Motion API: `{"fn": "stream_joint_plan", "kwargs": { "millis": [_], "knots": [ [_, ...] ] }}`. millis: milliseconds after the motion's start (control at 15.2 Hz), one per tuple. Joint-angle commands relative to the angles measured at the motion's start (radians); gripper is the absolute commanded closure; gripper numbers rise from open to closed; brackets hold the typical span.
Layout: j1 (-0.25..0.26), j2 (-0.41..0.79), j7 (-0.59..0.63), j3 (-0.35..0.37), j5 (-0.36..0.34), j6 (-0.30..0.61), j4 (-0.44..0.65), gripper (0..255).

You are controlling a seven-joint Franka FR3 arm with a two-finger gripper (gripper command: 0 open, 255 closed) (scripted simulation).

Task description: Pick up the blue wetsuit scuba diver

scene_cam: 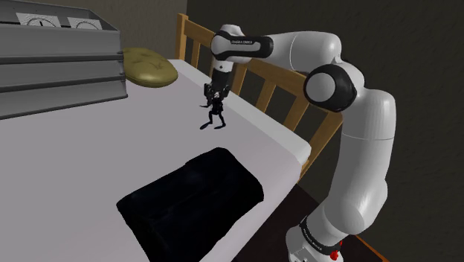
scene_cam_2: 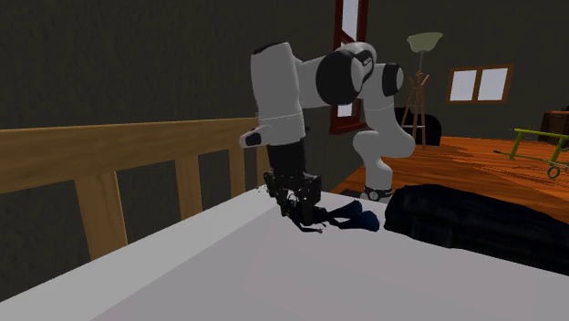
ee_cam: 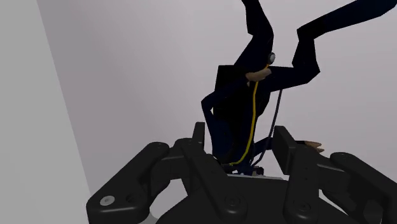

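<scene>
The scuba diver (scene_cam: 216,113) is a small figure in a dark blue suit with a thin yellow hose, lying on the white bed sheet (scene_cam: 89,149) close to the wooden rail. My black gripper (scene_cam: 216,95) comes down on its upper body from above. In the wrist view the two fingers (ee_cam: 199,137) stand open on either side of the diver's torso (ee_cam: 238,108), so the gripper (ee_cam: 240,137) is not yet shut on it. The legs and fins stretch away from the hand. In the second exterior view the diver (scene_cam_2: 345,217) trails from the gripper (scene_cam_2: 296,202) toward the black blanket.
A black folded blanket (scene_cam: 193,197) lies on the bed nearer the stand. An olive pillow (scene_cam: 149,67) rests at the bed's head beside a grey cabinet (scene_cam: 59,59). The wooden slatted rail (scene_cam: 275,89) runs just behind the gripper.
</scene>
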Motion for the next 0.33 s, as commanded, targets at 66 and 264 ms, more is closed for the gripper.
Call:
{"fn": "stream_joint_plan", "kwargs": {
  "millis": [66, 264],
  "knots": [
    [0.000, -0.007, 0.003, 0.000, -0.001, -0.037, 0.030, 255],
    [-0.001, -0.008, 0.005, 0.000, -0.001, -0.052, 0.043, 255]
  ]
}}
